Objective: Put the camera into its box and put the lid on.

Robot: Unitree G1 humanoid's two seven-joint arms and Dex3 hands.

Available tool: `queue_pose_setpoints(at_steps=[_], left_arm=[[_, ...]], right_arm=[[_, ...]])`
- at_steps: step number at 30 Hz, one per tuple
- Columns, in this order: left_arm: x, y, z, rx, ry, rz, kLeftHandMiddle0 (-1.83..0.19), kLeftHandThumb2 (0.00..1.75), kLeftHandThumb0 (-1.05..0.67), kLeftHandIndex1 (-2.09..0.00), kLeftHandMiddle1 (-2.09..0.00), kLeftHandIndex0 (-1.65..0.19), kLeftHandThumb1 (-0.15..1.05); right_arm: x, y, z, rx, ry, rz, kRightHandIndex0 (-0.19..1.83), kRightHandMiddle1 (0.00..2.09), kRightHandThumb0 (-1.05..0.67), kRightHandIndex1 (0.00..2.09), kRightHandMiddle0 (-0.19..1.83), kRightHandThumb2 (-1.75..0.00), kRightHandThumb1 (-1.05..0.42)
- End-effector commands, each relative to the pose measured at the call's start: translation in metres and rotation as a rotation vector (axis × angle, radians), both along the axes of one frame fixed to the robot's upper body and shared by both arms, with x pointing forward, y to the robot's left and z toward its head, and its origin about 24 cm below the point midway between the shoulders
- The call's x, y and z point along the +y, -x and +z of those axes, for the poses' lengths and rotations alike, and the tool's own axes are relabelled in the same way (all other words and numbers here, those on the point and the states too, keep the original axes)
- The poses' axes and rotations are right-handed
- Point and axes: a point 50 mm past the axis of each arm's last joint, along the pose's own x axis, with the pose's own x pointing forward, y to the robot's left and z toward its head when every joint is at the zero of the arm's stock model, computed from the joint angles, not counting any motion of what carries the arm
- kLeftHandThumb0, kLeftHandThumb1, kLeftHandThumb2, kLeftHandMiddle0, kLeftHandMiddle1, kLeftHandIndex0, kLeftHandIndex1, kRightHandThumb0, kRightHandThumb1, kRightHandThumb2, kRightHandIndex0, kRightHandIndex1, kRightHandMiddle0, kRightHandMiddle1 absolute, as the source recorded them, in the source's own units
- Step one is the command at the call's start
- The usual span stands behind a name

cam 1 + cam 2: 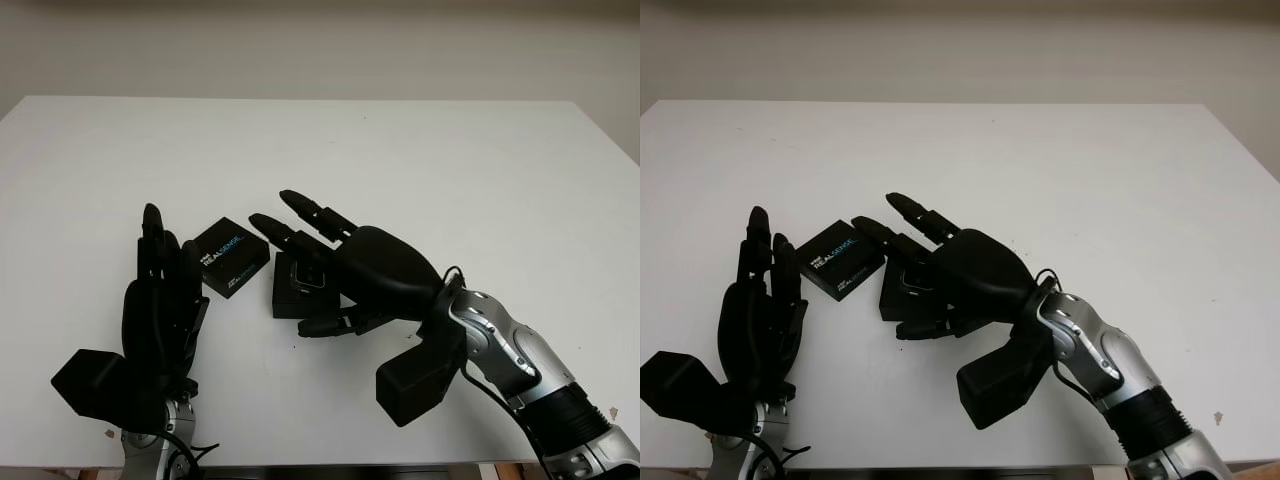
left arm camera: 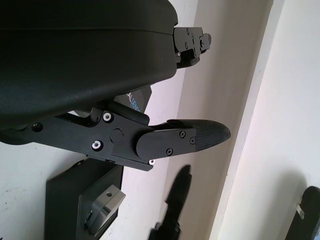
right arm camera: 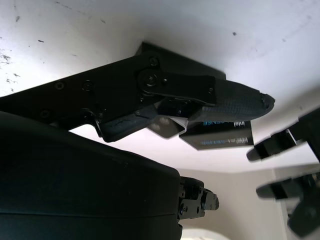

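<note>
The black box (image 1: 283, 296) lies on the white table (image 1: 420, 170) in front of me, and the grey camera (image 2: 102, 210) sits in it, a little tilted. My right hand (image 1: 285, 260) hovers over the box, open: its fingers stretch across the top and its thumb (image 1: 320, 326) lies along the box's near side. The lid (image 1: 232, 256), black with RealSense lettering, lies flat just left of the box. My left hand (image 1: 165, 255) stands upright and open beside the lid's left edge, holding nothing. In the right wrist view the camera (image 3: 170, 126) shows beneath the thumb, and the lid (image 3: 220, 136) lies beyond it.
The white table stretches far to the back and right, with bare room on all sides of the box and lid. Its near edge runs just under both forearms. A pale wall rises behind the table.
</note>
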Motion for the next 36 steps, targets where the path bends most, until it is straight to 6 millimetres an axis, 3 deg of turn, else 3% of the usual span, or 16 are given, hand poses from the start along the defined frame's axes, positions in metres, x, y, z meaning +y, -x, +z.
queue_pose_setpoints(at_steps=[1, 12, 27, 31, 36], left_arm=[[-0.001, 0.0, 0.002, -0.014, 0.0, -0.003, 0.03, 0.46, -0.56, -0.06, -0.05, 0.06, 1.05], [-0.003, 0.001, 0.003, -0.02, 0.019, -0.002, 0.04, 0.45, -0.56, -0.05, -0.05, 0.08, 1.05], [-0.003, 0.005, 0.002, -0.022, 0.027, 0.008, 0.07, 0.46, -0.55, -0.04, -0.05, 0.1, 1.05], [-0.002, 0.005, 0.002, -0.018, 0.035, 0.02, 0.06, 0.45, -0.55, -0.05, -0.06, 0.09, 1.05], [-0.001, 0.005, 0.001, -0.018, 0.028, 0.033, 0.04, 0.44, -0.56, -0.06, -0.06, 0.07, 1.05]], right_arm=[[0.007, -0.003, 0.002, -0.019, 0.019, 0.016, -0.16, 0.04, -0.91, 0.04, -0.1, -0.55, -1.05], [0.033, 0.002, -0.017, 0.082, 0.15, 0.178, -0.11, 0.03, -0.91, 0.07, -0.14, -0.52, -1.05], [0.027, 0.005, -0.029, 0.365, 0.191, 0.227, -0.16, 0.0, -0.9, 0.04, -0.19, -0.53, -1.05], [0.023, 0.001, -0.028, 0.412, 0.142, 0.175, -0.19, 0.0, -0.89, 0.03, -0.19, -0.51, -1.05], [0.013, -0.009, -0.011, 0.414, -0.101, 0.099, -0.19, 0.0, -0.87, 0.0, -0.19, -0.51, -1.05]])
